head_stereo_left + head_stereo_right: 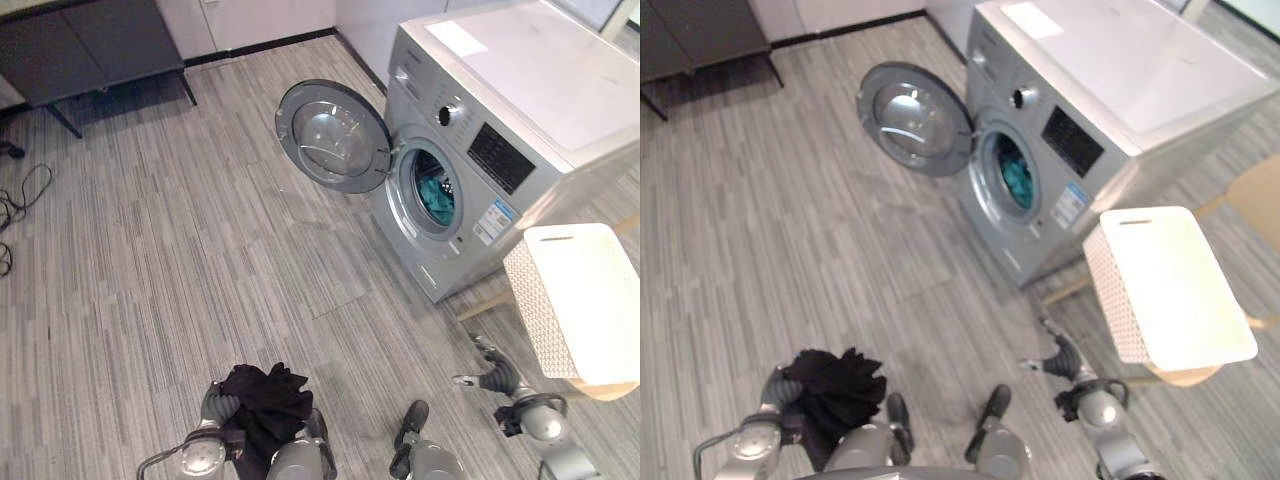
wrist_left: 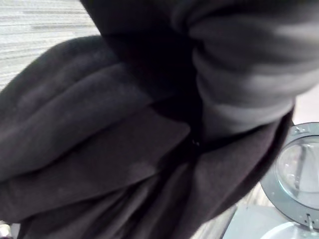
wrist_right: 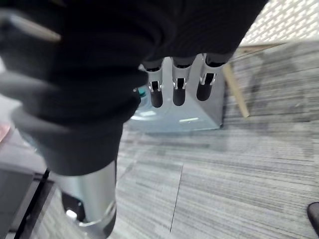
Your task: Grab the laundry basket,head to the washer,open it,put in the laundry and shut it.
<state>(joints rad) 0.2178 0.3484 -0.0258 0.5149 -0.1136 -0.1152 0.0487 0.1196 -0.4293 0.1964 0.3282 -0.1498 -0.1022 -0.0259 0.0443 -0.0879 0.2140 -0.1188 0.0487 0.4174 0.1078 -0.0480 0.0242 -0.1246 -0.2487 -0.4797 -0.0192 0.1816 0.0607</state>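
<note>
Item list from my remote seat, head cam unless noted. Washer point(image 1: 520, 130): silver front-loader at approx 1 o'clock, round door point(image 1: 335, 135) swung wide open to its left, at 12. Teal laundry point(image 1: 437, 197) visible inside the drum opening. Laundry basket point(image 1: 585, 300): white, perforated sides, at 3 o'clock just beside the washer's front corner, sitting on a pale wooden stool point(image 1: 1185, 375) w/ one leg angling toward the washer base; I see nothing inside it. Dark garment point(image 1: 265, 400): black bundle at 7 o'clock, bunched against the left hand point(image 1: 215, 405); fingers buried in cloth, so I can't tell how they're set. In the left wrist cam the same dark cloth covers most of the view w/ the door's rim at one edge. Right hand point(image 1: 1055, 360): at 5 o'clock, below the basket, not touching it; right wrist cam shows fingers point(image 3: 178, 92) straight, relaxed, holding nothing, above grey plank floor point(image 1: 150, 260). Dark table point(image 1: 90, 45) at 11 o'clock, well apart.
</note>
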